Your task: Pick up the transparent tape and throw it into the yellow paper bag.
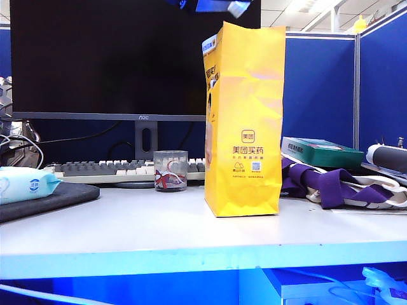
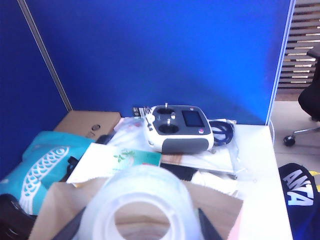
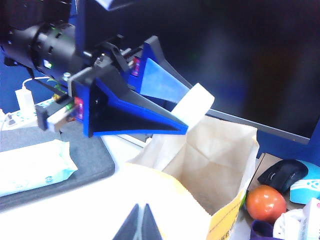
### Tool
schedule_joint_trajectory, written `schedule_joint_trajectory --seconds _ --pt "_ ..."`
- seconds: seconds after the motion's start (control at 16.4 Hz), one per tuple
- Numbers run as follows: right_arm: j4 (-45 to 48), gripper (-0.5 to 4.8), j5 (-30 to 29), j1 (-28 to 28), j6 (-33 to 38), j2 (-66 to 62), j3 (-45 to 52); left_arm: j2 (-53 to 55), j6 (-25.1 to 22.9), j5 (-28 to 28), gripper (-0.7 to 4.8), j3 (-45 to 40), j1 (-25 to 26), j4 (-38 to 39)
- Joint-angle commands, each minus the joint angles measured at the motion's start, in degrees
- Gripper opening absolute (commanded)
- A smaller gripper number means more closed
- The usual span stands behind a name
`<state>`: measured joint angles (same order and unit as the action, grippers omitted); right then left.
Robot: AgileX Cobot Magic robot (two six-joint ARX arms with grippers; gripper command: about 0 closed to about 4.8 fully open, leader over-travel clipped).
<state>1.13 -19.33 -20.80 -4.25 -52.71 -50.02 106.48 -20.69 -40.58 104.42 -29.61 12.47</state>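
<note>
**Tape held over the open bag**

The left gripper (image 3: 187, 117) is clamped on the tape (image 3: 192, 106), its two blue fingers (image 3: 130, 112) narrowed onto the roll's round outer edge. The roll sits at the fingertips, pale and translucent, poised just above the rim of the bag (image 3: 227, 212). In the right wrist view the bag's mouth gapes directly below the fingertips, with its plain brown lining showing and nothing visible inside.

The left wrist view looks along its own fingers: the tape (image 2: 145, 202) fills the space between them as a whitish ring, hole facing the camera, with the bag's brown lining (image 2: 67, 202) right beneath. Beyond the fingertips a grey remote controller (image 2: 178, 129) lies on a white shelf against a blue partition (image 2: 160, 50).

The right gripper (image 3: 141, 220) shows as two dark fingertips standing close together with nothing between them, just beside the bag's near yellow wall and about level with the left fingers.

In the exterior view the bag (image 1: 245, 121) stands upright on the table (image 1: 127, 229), and the left gripper (image 1: 219, 5) is only a blue blur at the top edge above it. A glass cup (image 1: 170, 170) stands near the bag's side, in front of a keyboard (image 1: 108, 168) and monitor (image 1: 108, 57).
</note>
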Motion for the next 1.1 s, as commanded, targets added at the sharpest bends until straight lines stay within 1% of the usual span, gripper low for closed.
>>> schedule_joint_trajectory --seconds 0.06,0.12,0.18,0.24,0.3,0.37,0.43,0.49,0.55,0.61,0.73,0.85,0.97,1.04,1.1 --pt "0.7 -0.04 -0.3 -0.1 -0.3 0.1 -0.3 0.0 2.1 0.3 4.79 0.3 0.0 -3.2" --pt "0.7 -0.04 -0.3 -0.1 -0.3 -0.2 -0.3 0.0 5.0 1.7 4.79 0.4 0.0 -5.2" --pt "0.6 -0.04 -0.3 -0.1 -0.3 -0.4 -0.3 0.0 6.9 3.3 4.79 0.4 0.0 -5.9" --pt "0.5 -0.04 -0.3 -0.1 -0.3 -0.7 -0.3 -0.3 8.5 3.6 4.79 0.6 0.0 -5.6" --pt "0.3 -0.04 -0.3 -0.1 -0.3 -0.7 -0.3 -1.4 9.3 4.7 4.79 0.6 0.0 -3.6" --pt "0.3 -0.04 -0.3 -0.1 -0.3 -0.2 -0.3 -5.2 5.8 9.2 4.79 0.6 0.0 4.4" --pt "0.3 -0.04 -0.3 0.0 -0.3 0.4 -0.3 -8.3 1.1 11.7 4.79 0.6 0.0 11.3" --pt "0.4 -0.04 -0.2 0.0 -0.3 1.0 -0.3 -10.4 -1.0 13.9 4.79 0.6 0.0 15.3" --pt "0.4 -0.04 -0.2 0.0 -0.3 1.8 -0.3 -13.9 -4.8 16.0 4.79 0.5 0.0 21.8" --pt "0.4 -0.04 -0.2 0.0 -0.3 3.0 -0.3 -17.7 -6.4 19.3 4.79 0.5 0.0 27.2" --pt "0.4 -0.04 -0.1 0.0 -0.3 6.1 -0.3 -23.3 -7.2 21.5 4.79 0.5 0.0 33.3" --pt "0.4 -0.04 0.9 0.0 -0.3 10.5 -0.3 -28.5 -8.3 29.1 4.79 0.5 0.0 38.6" --pt "-0.7 -0.04 3.0 0.0 -0.3 15.0 -0.3 -33.7 -8.4 36.2 4.79 0.0 0.0 43.9" --pt "-1.9 -0.04 3.0 0.0 -0.3 16.6 -0.3 -36.9 -8.0 36.9 4.79 -1.4 0.0 45.0" --pt "-4.2 -0.04 3.3 0.0 -0.4 18.8 -0.3 -41.5 -6.9 36.9 4.79 -4.1 0.0 44.2"
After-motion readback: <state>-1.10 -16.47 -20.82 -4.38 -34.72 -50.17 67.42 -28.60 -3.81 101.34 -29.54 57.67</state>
